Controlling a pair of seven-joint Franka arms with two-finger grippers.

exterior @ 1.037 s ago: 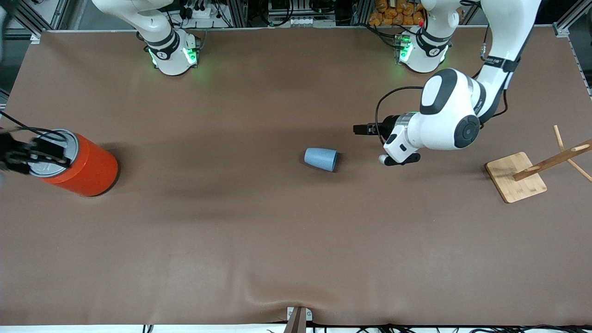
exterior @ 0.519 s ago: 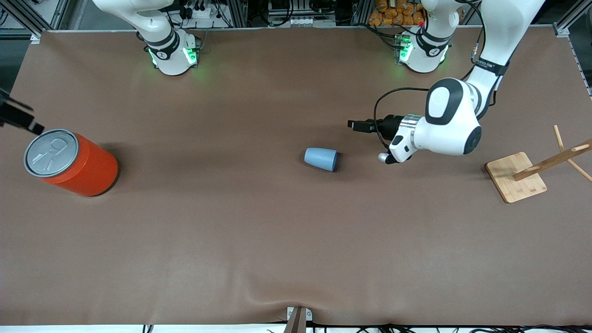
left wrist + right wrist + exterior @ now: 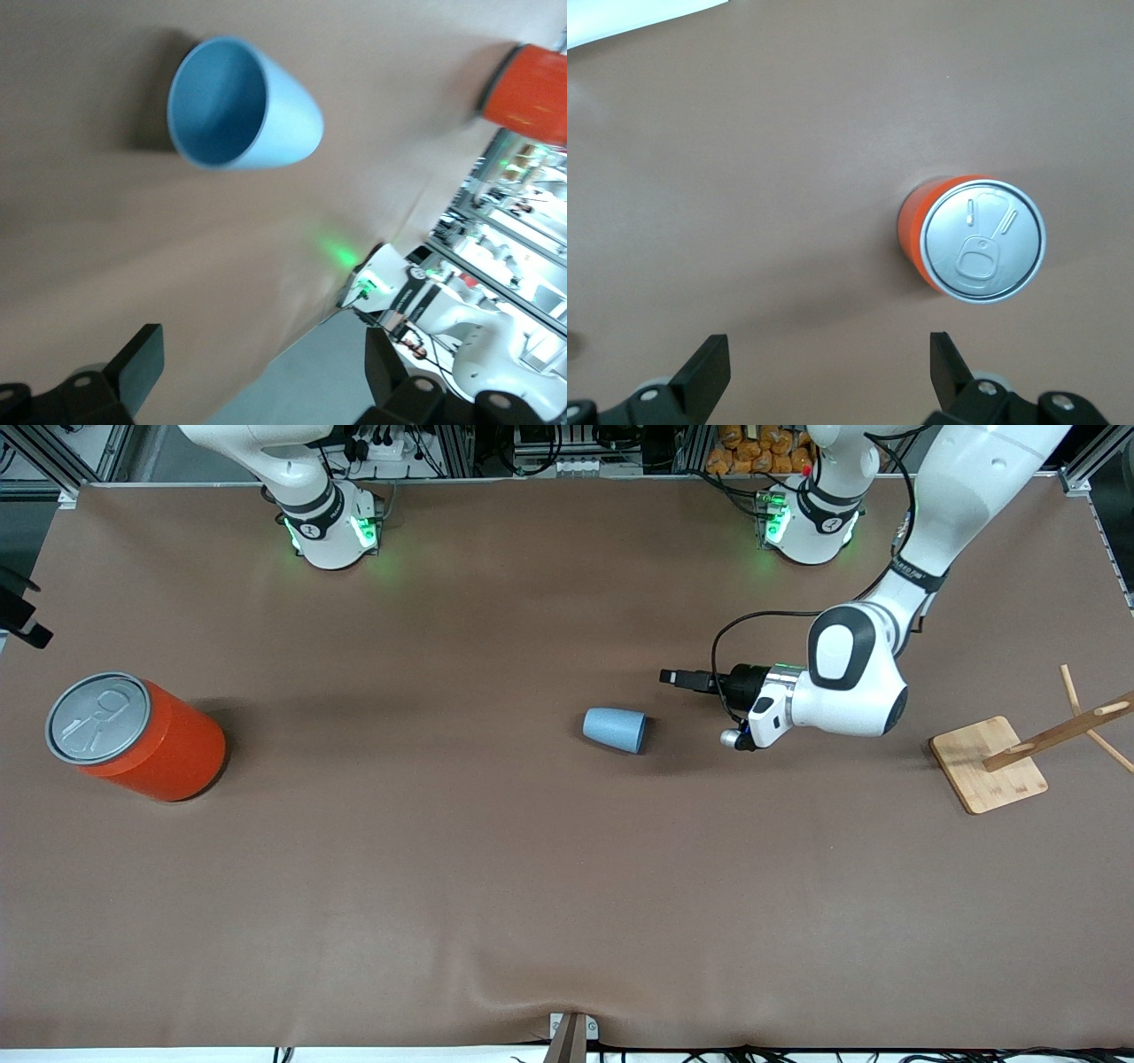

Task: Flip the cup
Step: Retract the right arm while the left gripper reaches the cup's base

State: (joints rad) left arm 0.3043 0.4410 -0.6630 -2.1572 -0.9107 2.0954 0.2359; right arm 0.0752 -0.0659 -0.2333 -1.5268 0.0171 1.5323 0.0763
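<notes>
The light-blue cup [image 3: 614, 730] lies on its side near the middle of the table. Its open mouth points toward the left arm's end. My left gripper [image 3: 675, 678] is open and empty, a short way from the cup's mouth on the left arm's end, apart from it. In the left wrist view the cup [image 3: 244, 106] shows its hollow inside, ahead of the open left gripper [image 3: 266, 372]. My right gripper [image 3: 28, 611] is at the table's edge at the right arm's end. It [image 3: 828, 367] is open and empty.
A big orange can [image 3: 133, 735] with a grey pull-tab lid stands upright at the right arm's end; it also shows in the right wrist view [image 3: 974, 239]. A wooden stand [image 3: 988, 766] with slanted pegs sits at the left arm's end.
My right gripper has risen higher from above the orange can and drawn away to the table's edge. My left gripper has edged toward the cup and turned its wrist.
</notes>
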